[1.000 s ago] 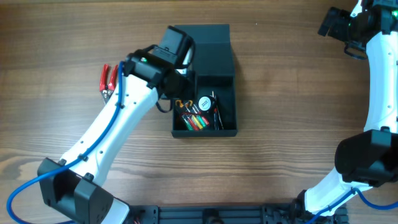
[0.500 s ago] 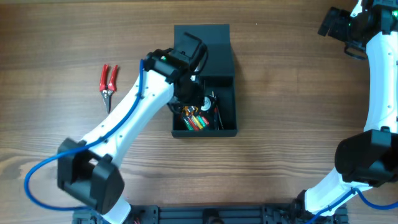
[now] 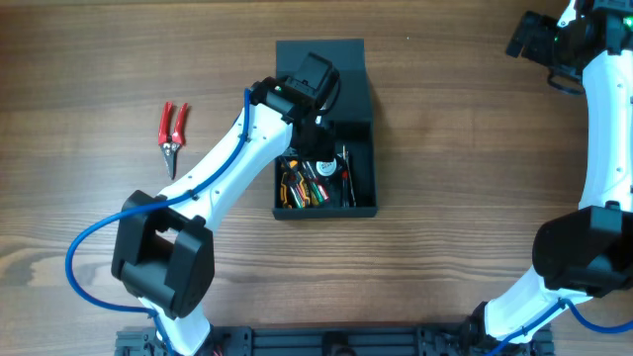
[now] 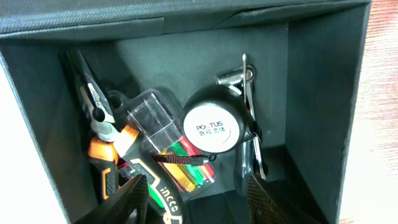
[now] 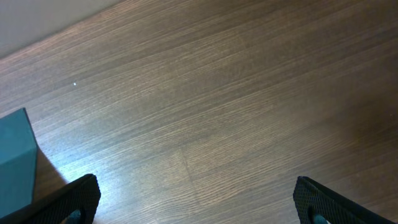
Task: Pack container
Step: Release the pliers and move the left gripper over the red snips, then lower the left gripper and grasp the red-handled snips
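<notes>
While the left hand (image 4: 198,202) stands half open and the right hand (image 5: 199,205) spread wide, both empty, the one open container (image 3: 326,211) sits mid-way across the counter (image 3: 445,247), holding one tape measure (image 4: 213,127), one orange-handled pliers (image 4: 102,140) and one clear pack (image 4: 155,118), with one red pliers (image 3: 173,127) lying well to its left.

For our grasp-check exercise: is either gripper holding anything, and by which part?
Nothing is held. The left gripper is open above the tools in the container; the right gripper is open over the table.
</notes>
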You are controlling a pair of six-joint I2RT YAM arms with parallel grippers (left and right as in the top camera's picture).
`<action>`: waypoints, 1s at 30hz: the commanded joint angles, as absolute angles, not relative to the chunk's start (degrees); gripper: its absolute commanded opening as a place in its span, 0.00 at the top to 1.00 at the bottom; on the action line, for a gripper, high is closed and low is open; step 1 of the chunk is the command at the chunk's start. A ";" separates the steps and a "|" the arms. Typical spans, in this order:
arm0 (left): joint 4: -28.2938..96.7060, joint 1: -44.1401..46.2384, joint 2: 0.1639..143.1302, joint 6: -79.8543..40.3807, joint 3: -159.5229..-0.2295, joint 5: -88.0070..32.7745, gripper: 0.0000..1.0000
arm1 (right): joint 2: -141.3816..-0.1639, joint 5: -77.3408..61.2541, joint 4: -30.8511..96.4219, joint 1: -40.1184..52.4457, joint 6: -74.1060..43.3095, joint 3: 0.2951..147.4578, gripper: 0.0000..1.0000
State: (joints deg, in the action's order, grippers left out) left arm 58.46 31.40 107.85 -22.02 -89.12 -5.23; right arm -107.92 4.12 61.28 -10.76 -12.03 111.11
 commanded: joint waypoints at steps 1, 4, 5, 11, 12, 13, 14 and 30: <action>58.85 29.08 101.82 -19.73 -91.22 -3.33 0.46 | -107.42 3.86 61.25 -10.52 -11.33 112.22 0.00; 62.02 22.04 98.59 -19.70 -91.33 4.56 0.43 | -107.42 3.86 61.25 -10.52 -11.33 112.22 0.00; 64.53 17.02 98.54 -18.96 -91.31 7.44 0.39 | -107.42 3.86 61.25 -10.52 -11.33 112.22 0.00; 66.72 -2.81 98.67 -10.44 -91.09 7.35 0.11 | -107.42 3.86 61.25 -10.52 -11.33 112.22 0.00; 66.72 -4.93 98.70 -7.81 -91.09 7.29 0.07 | -107.42 3.86 61.25 -10.52 -11.35 112.22 0.00; 66.74 -6.39 98.85 -4.60 -90.96 7.16 0.05 | -107.42 3.86 61.25 -10.52 -11.33 112.22 0.00; 66.70 -7.09 99.07 -3.53 -90.76 7.16 0.04 | -107.42 3.86 61.25 -10.52 -11.31 112.22 0.00; 53.06 -8.80 116.05 13.74 -86.41 0.36 0.00 | -107.42 3.86 61.25 -10.52 -11.35 112.22 0.00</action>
